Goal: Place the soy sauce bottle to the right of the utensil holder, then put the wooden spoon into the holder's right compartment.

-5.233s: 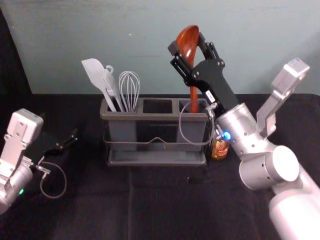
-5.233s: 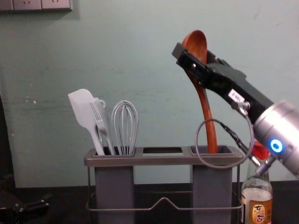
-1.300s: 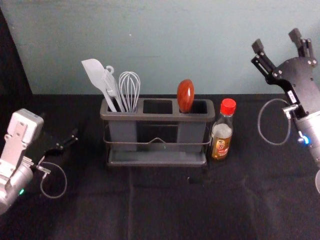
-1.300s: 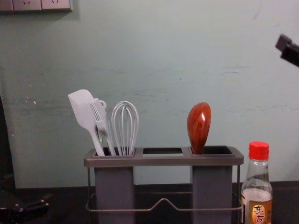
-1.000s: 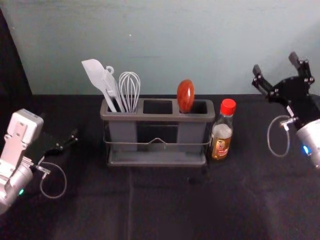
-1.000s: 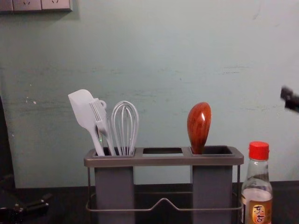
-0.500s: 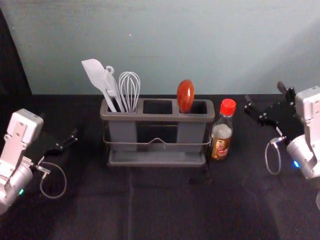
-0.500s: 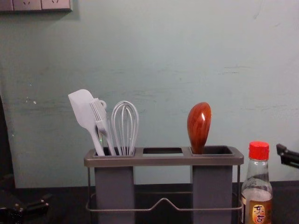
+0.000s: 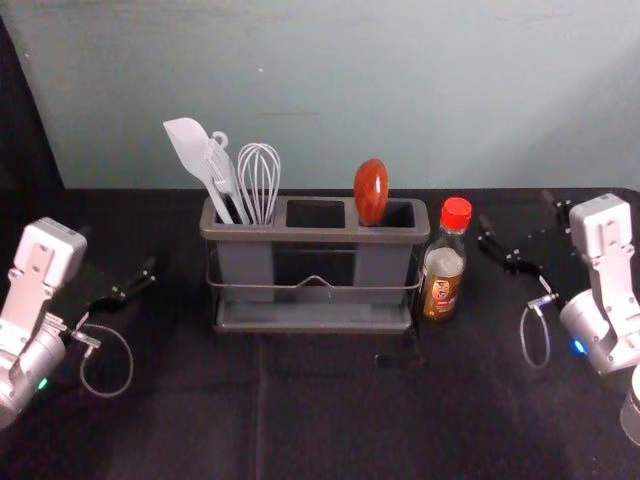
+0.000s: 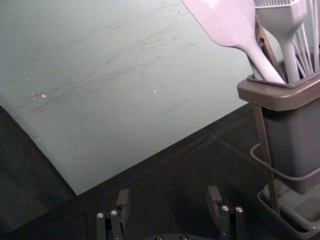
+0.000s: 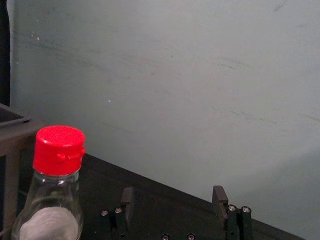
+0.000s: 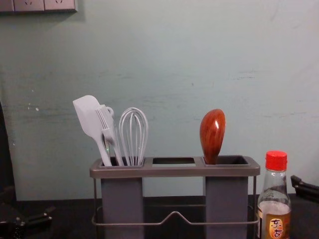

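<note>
One black left end effector (image 9: 118, 250) is parked by the left edge of the black-covered tabletop (image 9: 330, 420), fingers spread apart. Toward the middle of the far edge stands a long grey three-compartment holder (image 9: 308, 236), with a pale flat spatula (image 9: 187, 146), a pale brush (image 9: 221, 165) and a pale wire whisk (image 9: 259, 172) in its left compartment and the glossy red-brown wooden spoon (image 9: 371, 190) upright in its right one. Just beside its right end is the clear glass, red-capped soy sauce bottle (image 9: 444, 262), then, toward the far right corner, the black right end effector (image 9: 517, 212), fingers wide apart.
</note>
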{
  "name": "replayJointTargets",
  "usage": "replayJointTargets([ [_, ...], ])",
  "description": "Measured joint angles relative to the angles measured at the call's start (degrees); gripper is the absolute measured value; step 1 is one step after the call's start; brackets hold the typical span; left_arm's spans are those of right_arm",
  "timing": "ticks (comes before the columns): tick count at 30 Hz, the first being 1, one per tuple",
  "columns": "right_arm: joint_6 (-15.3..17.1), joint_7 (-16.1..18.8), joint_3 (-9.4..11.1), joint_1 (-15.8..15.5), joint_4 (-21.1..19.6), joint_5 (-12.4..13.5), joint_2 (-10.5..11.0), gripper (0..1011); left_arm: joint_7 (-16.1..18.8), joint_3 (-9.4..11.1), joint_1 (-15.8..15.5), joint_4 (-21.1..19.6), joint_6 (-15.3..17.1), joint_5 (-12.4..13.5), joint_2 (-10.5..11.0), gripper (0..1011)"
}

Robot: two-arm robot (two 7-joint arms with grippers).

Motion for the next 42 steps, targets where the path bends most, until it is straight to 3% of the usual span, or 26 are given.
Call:
replayJointTargets([
  [17, 0.45, -1.14, -0.20, -0.85, -0.86, -1.34, -0.09, 1002, 0.00, 0.00, 0.00, 0.00, 0.00, 0.00, 0.00, 1012],
  [42, 0.44, -1.03, -0.16, -0.78, -0.79, -1.16, -0.04, 1002, 0.00, 0.00, 0.00, 0.00, 0.00, 0.00, 0.00, 1012],
])
